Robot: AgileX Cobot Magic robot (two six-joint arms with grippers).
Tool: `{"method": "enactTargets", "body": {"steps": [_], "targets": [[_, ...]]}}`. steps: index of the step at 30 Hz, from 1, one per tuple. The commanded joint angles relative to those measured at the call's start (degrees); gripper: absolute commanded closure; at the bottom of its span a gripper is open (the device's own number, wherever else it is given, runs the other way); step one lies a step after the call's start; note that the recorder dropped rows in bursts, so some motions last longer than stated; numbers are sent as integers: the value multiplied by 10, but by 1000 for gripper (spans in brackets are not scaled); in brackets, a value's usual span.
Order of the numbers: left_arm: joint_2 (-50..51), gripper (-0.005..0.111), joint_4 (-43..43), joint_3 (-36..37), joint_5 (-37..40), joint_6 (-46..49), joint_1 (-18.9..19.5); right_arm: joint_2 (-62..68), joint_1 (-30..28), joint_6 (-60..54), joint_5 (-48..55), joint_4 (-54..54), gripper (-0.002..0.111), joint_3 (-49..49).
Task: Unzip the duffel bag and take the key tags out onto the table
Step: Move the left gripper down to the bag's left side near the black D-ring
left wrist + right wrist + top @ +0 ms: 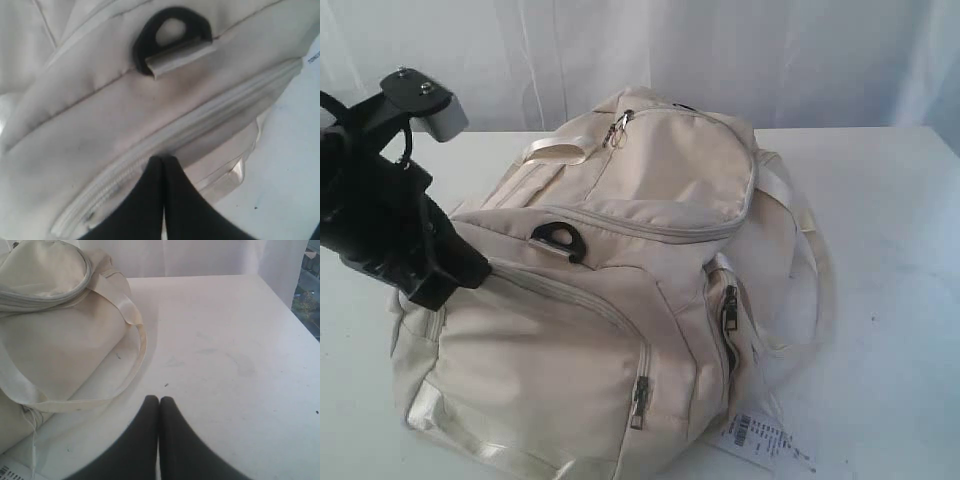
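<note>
The cream duffel bag [620, 290] lies zipped on the white table [890, 250], with a dark D-ring [560, 240] on top. My left gripper [470, 275] comes in from the left. In the left wrist view my left gripper [162, 159] is shut, its tips moving just over the covered zip seam [210, 112] below the D-ring [172, 35]; no zip pull shows between them. My right gripper [159, 399] is shut over bare table [225, 350], beside the bag's [55, 340] webbing strap [130, 315], and is outside the exterior view. The key tags are hidden.
Metal zip pulls hang at the front pocket [640, 400], the side pocket [730, 310] and the top [618, 125]. A white paper barcode tag [765, 440] lies by the bag's front corner. White curtains close off the back.
</note>
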Motion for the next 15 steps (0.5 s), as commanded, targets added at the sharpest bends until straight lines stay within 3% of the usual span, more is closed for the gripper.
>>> {"method": "enactTargets", "body": {"steps": [1,6,11,15], "targets": [[-1,107,-76,-13,25,47,-4,-4,-2,1,-5,-3,108,0],[-1,107,-77,-60,87,92,-4,-4,-2,1,-5,-3,108,0],[2,107,-25,-77,-19,93,-4,-4,-2,1,-5,-3,108,0],[2,107,-30,-77,1,86,-4,-4,-2,1,-5,-3,108,0]]}}
